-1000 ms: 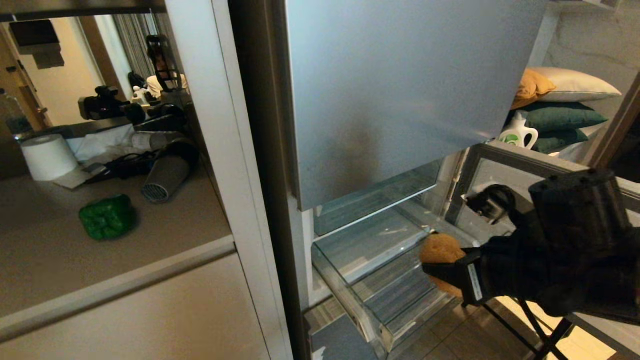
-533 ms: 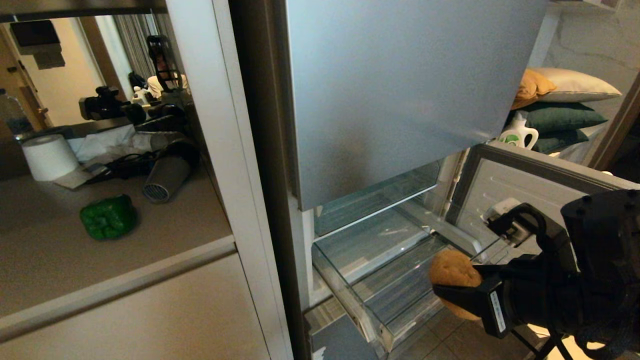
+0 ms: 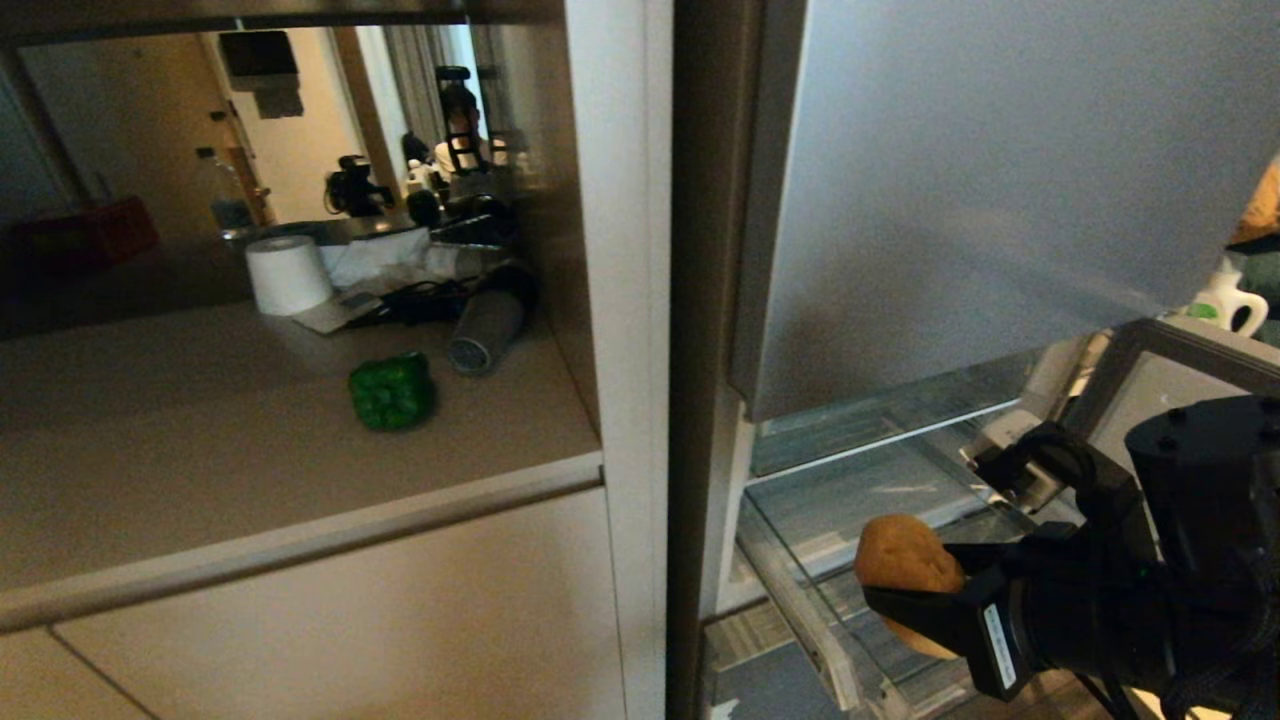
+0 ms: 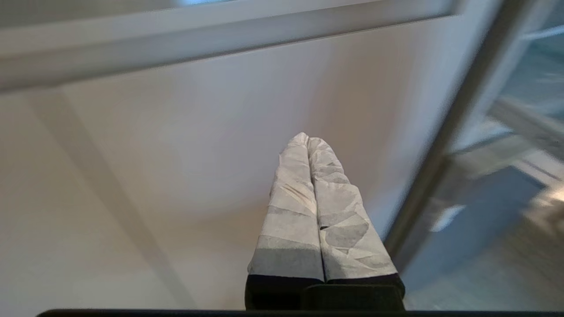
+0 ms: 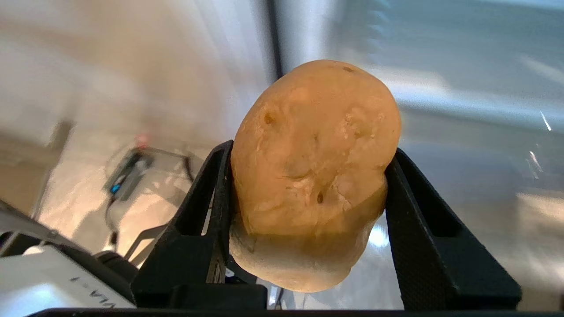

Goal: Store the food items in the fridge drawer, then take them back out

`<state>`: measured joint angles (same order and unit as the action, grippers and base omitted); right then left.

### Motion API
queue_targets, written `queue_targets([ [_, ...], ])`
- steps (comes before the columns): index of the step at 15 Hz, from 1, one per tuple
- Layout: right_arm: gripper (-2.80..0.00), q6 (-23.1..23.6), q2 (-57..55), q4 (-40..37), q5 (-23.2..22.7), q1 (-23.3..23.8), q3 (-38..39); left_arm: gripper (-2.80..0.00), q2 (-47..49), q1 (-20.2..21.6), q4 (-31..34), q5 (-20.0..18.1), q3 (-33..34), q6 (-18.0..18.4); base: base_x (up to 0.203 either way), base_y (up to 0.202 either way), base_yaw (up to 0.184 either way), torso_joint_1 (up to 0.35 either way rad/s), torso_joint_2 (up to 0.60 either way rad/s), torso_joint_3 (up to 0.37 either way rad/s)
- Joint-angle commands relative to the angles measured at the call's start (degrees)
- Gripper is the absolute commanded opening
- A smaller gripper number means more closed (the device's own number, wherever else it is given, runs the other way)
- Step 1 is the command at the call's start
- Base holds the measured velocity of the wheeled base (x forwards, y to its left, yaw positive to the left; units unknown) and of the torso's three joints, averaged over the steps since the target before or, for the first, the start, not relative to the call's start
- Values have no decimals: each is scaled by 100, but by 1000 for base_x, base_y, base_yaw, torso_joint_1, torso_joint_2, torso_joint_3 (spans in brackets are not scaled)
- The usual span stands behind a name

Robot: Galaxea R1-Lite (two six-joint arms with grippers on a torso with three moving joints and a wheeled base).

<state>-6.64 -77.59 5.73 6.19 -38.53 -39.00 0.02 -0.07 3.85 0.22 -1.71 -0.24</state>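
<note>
A tan potato (image 3: 898,560), one of the food items, is held in my right gripper (image 3: 905,592), level, over the front part of the clear plastic fridge drawer (image 3: 800,622), which stands pulled out. In the right wrist view the black fingers (image 5: 211,185) press both sides of the potato (image 5: 308,132), so the right gripper (image 5: 310,149) is shut on it. The green bell pepper (image 3: 392,390) lies on the beige counter (image 3: 200,470) to the left. My left gripper (image 4: 307,138), its fingers wrapped in white, is shut on nothing in front of a beige cabinet door (image 4: 132,154).
A white pillar (image 3: 620,300) separates the counter from the fridge. On the counter's back stand a paper roll (image 3: 288,272), a grey cylinder (image 3: 485,330) and cables. The silver upper fridge door (image 3: 1000,170) hangs above the drawer. A detergent bottle (image 3: 1225,300) stands far right.
My right gripper moved the potato a little, at the same height. Then the whole head view shifted right, so the camera has moved.
</note>
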Motion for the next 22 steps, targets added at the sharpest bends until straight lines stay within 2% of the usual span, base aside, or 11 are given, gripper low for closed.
queue_targets([
  [1,-280,5,25,7,5,-5,6,-280,-2,-1,1,4,4,7,1,-9,169,2,-5,1],
  [5,-280,-4,33,-80,-4,-37,6,-280,-2,-1,1,4,4,-2,1,-9,172,1,3,2],
  [13,-280,1,-141,-59,-4,-412,-91,-280,-2,-1,1,4,4,-2,0,-9,174,0,3,3],
  [18,-280,-9,-919,-38,46,-411,-1356,-280,-2,-1,1,4,4,-2,1,-3,70,1,1,0],
  [20,-280,63,-1352,-44,416,-414,-1896,-280,-2,-1,1,4,4,-2,0,0,0,0,0,0],
  [22,-280,106,-1839,-40,578,-416,-2465,-280,-2,-1,1,4,0,-2,0,0,0,0,0,0],
])
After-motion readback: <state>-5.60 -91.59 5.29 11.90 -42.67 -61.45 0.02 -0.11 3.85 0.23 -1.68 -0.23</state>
